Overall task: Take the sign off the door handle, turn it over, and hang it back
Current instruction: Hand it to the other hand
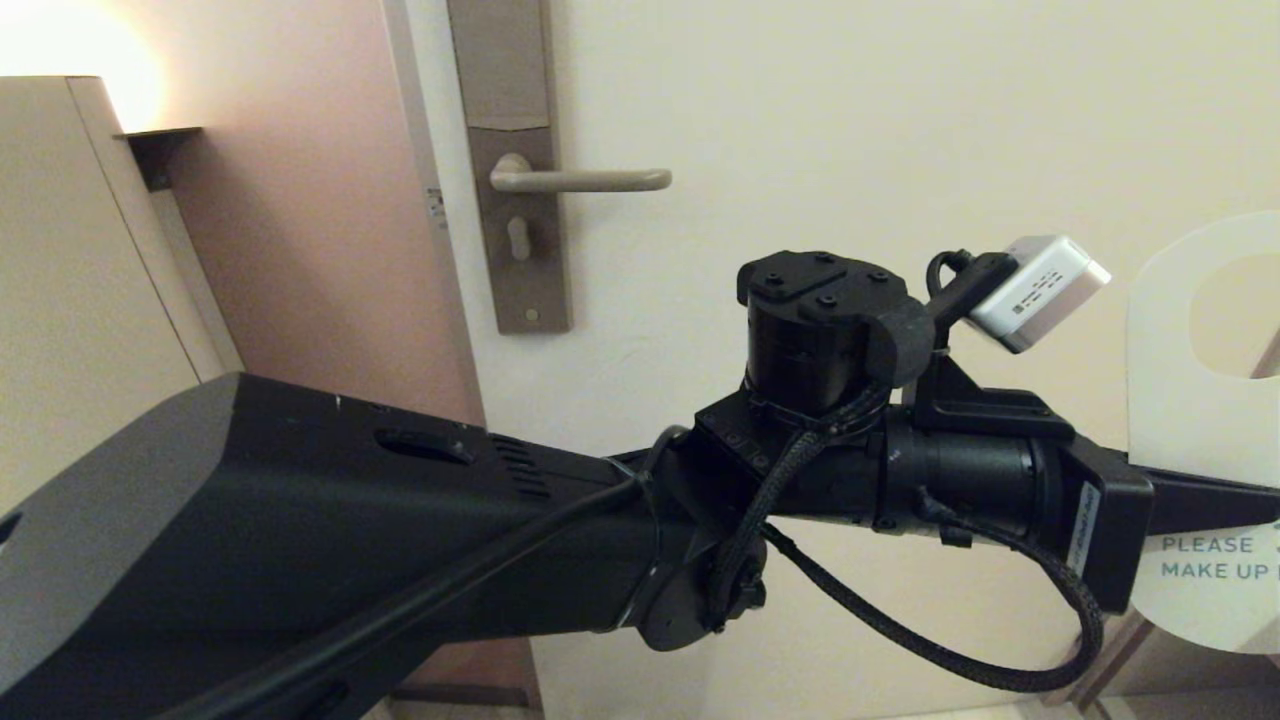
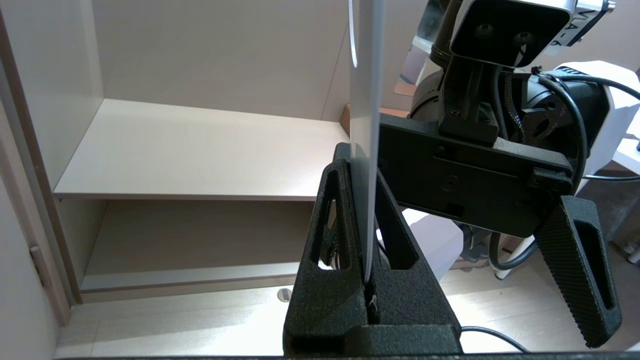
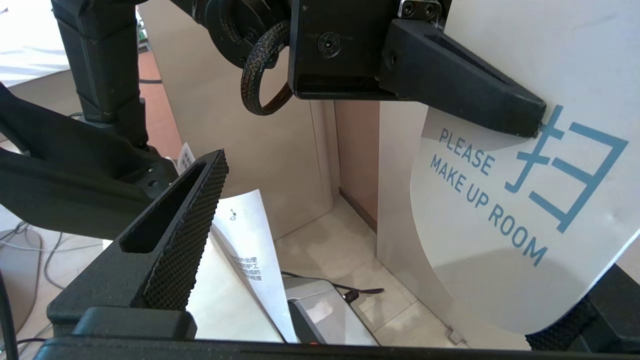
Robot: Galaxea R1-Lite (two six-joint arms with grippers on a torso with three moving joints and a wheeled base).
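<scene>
The door handle [image 1: 580, 180] juts out level from its tall grey-brown plate [image 1: 530, 270], and nothing hangs on it. My left arm reaches across to the right, and its gripper [image 1: 1225, 495] is shut on the sign [image 1: 1180, 400], held off the handle at the far right. The white "PLEASE MAKE UP ROOM" face [image 3: 500, 225] shows. In the left wrist view the sign [image 2: 362, 75] is edge-on between the shut left gripper [image 2: 362, 165]. My right gripper [image 3: 400, 225] is open beside the sign's lower end; one of its fingers [image 2: 575, 270] shows past the card.
The cream door [image 1: 900, 120] fills the background. A beige cabinet [image 1: 60, 250] with an open shelf [image 2: 200, 150] stands to the left. A printed paper sheet [image 3: 250, 240] and a cable [image 3: 350, 290] lie below on the tiled floor.
</scene>
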